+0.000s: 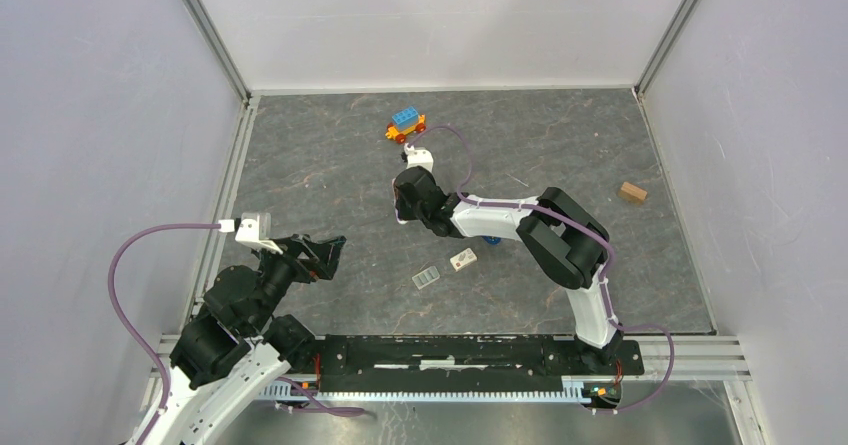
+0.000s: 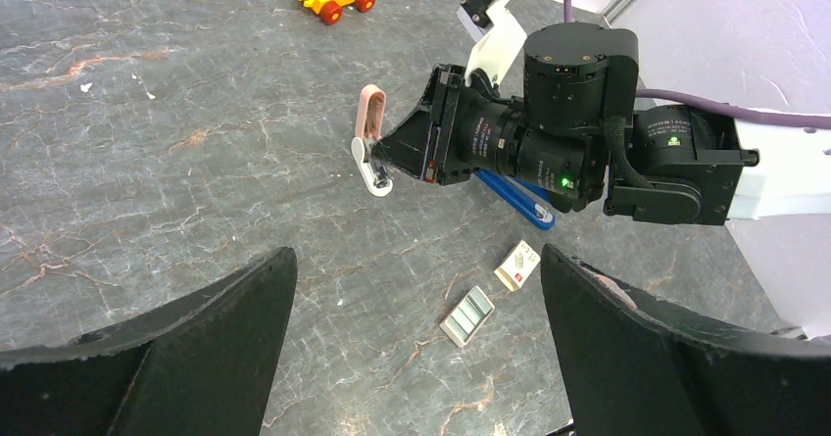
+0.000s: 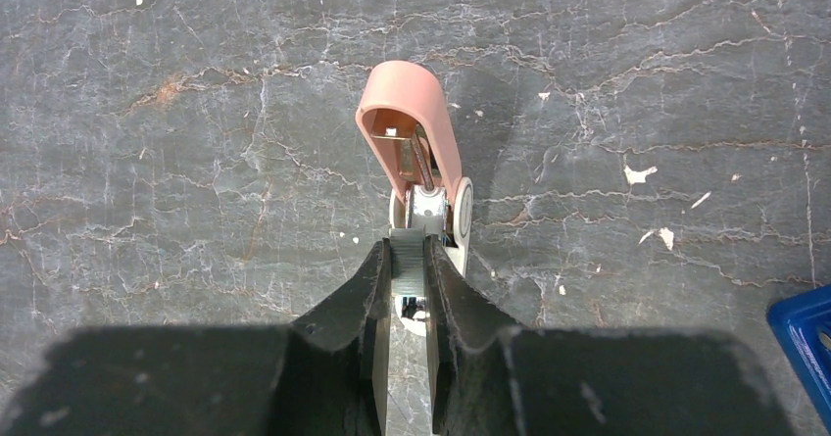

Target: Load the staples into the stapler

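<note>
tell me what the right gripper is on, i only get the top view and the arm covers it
observer: The right gripper is shut on what looks like a staple strip, set into a pink stapler.
operator: is that stapler open
observer: Yes. Its lid is swung up off the base.
operator: what's the blue bit under the arm
observer: A blue stapler, lying on the table apart from the pink one.
</note>
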{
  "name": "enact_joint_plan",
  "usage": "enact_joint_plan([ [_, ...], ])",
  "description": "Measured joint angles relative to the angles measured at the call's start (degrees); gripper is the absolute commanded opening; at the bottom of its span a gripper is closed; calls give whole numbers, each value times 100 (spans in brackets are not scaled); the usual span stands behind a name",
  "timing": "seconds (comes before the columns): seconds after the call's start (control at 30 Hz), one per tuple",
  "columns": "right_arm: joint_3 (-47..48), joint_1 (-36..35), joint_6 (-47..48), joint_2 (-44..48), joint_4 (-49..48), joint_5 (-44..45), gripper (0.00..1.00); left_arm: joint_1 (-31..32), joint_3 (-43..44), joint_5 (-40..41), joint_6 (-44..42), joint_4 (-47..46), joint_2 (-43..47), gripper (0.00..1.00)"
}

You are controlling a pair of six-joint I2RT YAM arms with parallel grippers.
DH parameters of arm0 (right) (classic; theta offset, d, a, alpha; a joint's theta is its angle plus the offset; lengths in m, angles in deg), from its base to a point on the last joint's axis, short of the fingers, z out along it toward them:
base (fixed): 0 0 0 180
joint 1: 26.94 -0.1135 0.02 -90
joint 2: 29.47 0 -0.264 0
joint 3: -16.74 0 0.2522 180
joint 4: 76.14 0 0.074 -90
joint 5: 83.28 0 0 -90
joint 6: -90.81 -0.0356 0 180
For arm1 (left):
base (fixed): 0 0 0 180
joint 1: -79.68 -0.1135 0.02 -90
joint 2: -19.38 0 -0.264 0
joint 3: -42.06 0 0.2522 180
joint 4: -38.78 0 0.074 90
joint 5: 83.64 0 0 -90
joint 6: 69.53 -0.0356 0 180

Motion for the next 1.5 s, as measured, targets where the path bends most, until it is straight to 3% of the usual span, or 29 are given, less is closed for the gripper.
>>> enact_joint_plan([
  [1.5,-114,-37,37,0,2,59,22,0,0,0,0,2,0,100],
])
